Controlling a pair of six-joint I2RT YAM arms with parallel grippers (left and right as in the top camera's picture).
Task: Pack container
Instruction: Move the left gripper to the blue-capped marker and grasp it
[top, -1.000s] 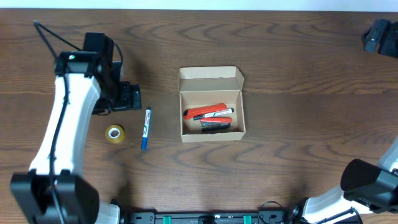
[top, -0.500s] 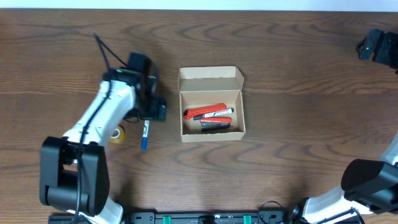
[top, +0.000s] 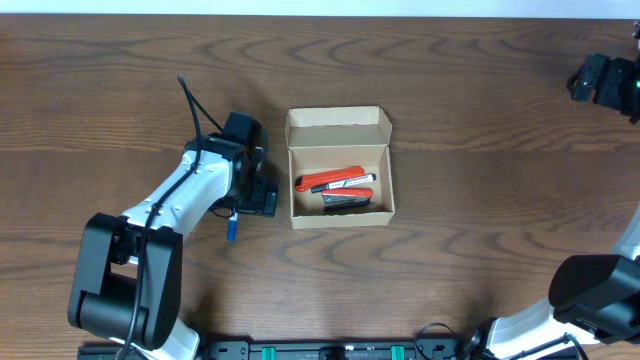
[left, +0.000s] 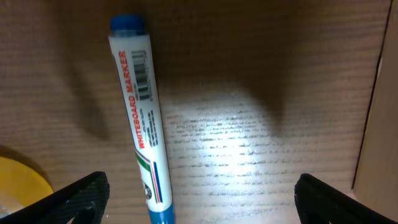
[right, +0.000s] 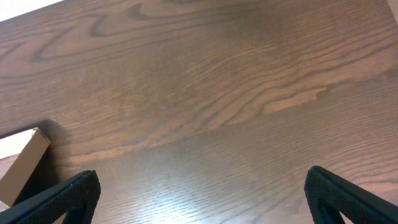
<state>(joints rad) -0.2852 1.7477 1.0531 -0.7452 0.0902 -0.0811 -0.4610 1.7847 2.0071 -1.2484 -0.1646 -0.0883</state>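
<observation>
Left gripper (top: 258, 197) hangs just beside the container (top: 340, 158), on its left wall, jaws spread wide with nothing between them but tabletop and the blue whiteboard marker (left: 142, 124). That marker is what matters: it lies flat alongside the container, long axis running parallel to that left wall, so the jaws stand across it, ready to pinch. Through the wrist camera it sits off-centre, closer to the finger farther from the container, with a yellow tape roll (left: 18, 186) just beyond. I'd say a small sideways nudge away from the container centres it. Right gripper (top: 600, 78) is well apart, far off the container's right side, jaws wide and empty, so the left arm is clearly nearer
</observation>
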